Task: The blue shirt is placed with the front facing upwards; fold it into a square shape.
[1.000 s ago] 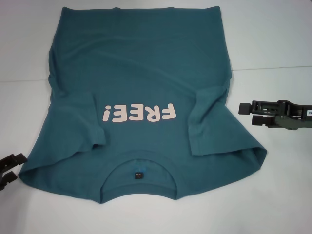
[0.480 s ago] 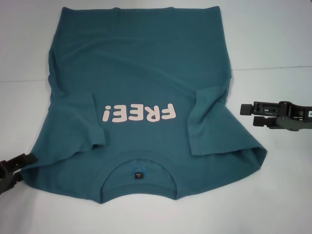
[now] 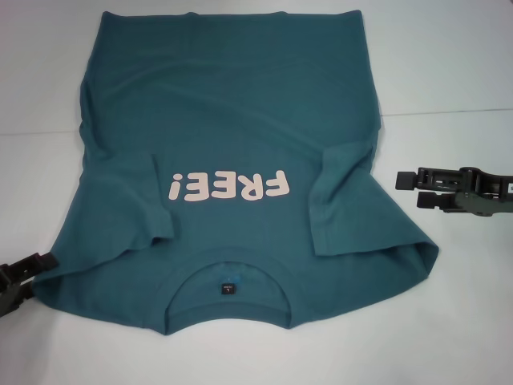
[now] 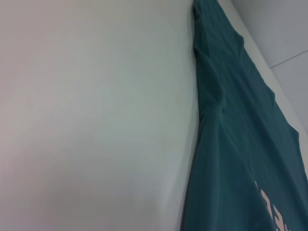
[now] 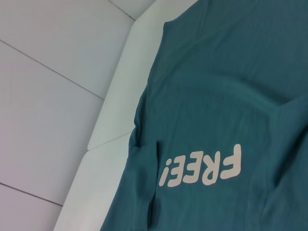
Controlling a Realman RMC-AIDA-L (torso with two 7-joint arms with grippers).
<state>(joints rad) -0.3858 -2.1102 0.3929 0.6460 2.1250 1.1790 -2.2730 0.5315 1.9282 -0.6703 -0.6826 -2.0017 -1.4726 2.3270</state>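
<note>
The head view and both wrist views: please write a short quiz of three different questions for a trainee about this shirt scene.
1. True or false: both sleeves of the teal-blue cotton T-shirt are folded inward over its front.
2. Which hand is at the shirt's edge? A) left hand B) right hand
3. What is the pink lettering on the shirt?

Key: 1 true; 2 A; 3 FREE!

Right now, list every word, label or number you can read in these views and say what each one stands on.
"FREE!": pale pink lettering on the front of the blue shirt, upside down in the head view; also readable in the right wrist view.
Small dark neck label inside the collar: a pale mark, too small to read.
White tag on the right arm: too small to read.
</note>
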